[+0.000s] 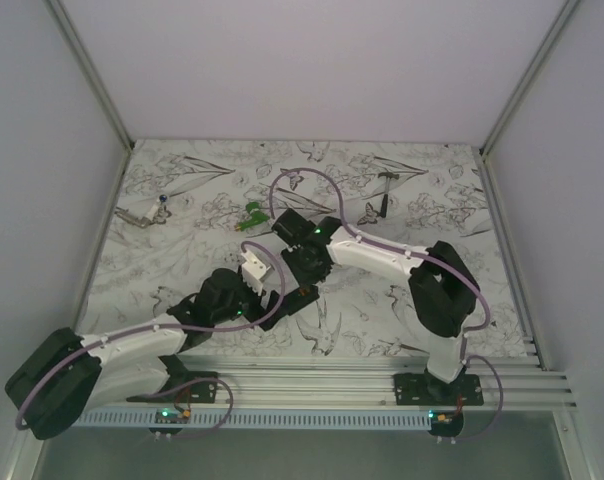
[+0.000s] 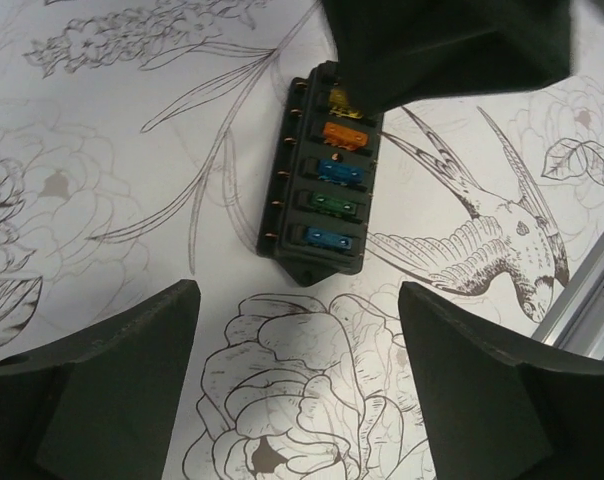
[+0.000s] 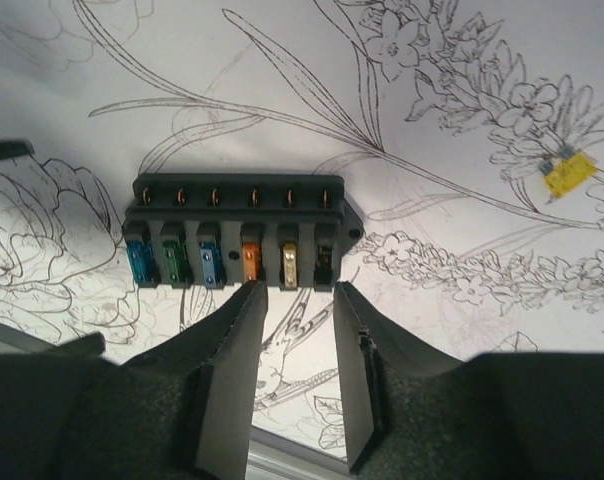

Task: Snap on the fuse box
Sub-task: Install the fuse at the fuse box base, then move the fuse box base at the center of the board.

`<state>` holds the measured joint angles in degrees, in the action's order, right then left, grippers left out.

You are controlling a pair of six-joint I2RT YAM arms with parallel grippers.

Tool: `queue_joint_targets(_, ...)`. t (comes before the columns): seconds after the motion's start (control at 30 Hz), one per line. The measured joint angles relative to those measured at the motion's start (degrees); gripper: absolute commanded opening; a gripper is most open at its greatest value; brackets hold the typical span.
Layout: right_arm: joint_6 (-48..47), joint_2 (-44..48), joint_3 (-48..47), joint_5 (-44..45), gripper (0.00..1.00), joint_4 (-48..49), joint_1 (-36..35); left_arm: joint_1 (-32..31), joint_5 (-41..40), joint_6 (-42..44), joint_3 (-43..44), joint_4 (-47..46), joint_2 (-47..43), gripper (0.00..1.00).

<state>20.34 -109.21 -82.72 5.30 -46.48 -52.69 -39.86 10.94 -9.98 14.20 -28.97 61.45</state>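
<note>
Mostly the overhead view hides the work. The two arms meet over the middle of the tabletop [image 1: 422, 215], and under their dark links the fuse box [image 2: 320, 190] is hard to make out from there.

The left wrist view shows it much better, in the upper middle of the frame. It lies flat on the flower-printed cover with its fuses uncovered: orange, blue, green and blue in a row, and a yellow one half covered. Its far end is hidden behind the right claw [image 3: 298, 292], which fills the upper right of that frame as a dark, blurred mass.

In the right wrist view the box sits at the left middle of the frame, whole, with six slots. The slot at the right end looks dark and I cannot tell what is in it. The right claw comes up from the bottom edge with only a narrow gap between its two fingers, and in this gap there is nothing but the printed cover. The tips stand just at the near edge of the box, beside the orange fuse and the last slot. Whether they touch it, I cannot tell.

The left claw [image 2: 296, 310] stands wide and holds nothing. Its fingers are cut off by the bottom corners, and the box lies just beyond the tips, apart from them.

In the overhead view the left arm reaches low from the lower left toward the centre. The right arm rises from its base at the lower right, bends at the elbow and runs left to the centre. Behind them lie a green piece [image 1: 250, 218] and a small dark tool [image 1: 385, 195], well apart from each other.
</note>
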Motion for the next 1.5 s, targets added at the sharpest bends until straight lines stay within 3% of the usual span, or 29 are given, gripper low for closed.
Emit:
queue_joint_targets(0.2, -0.02, 5.49, 3.91, 0.17, 0.41, 1.03, 2.73, 0.24, -3.93, -4.70, 0.22, 4.39, -3.13, 0.99)
queue_joint_targets(0.5, -0.42, 6.93, 10.23, -2.49, 0.40, 5.16, 8.39, 3.91, -8.61, -15.52, 5.62, 12.63, -4.50, 1.00)
queue_joint_targets(0.7, -0.66, 5.49, 11.21, -4.63, 0.32, 7.82, 10.32, 5.92, -8.87, -20.94, 8.13, 16.09, -2.84, 1.00)
queue_joint_targets(1.23, -1.53, 2.82, 12.96, -12.00, 0.29, 11.04, 5.38, 8.92, -7.39, -26.93, 10.88, 20.59, 1.75, 0.99)
queue_joint_targets(1.5, -2.64, 3.37, 13.14, -11.34, 0.38, 11.58, 4.87, 9.88, -6.05, -29.05, 11.39, 21.73, 2.25, 1.00)
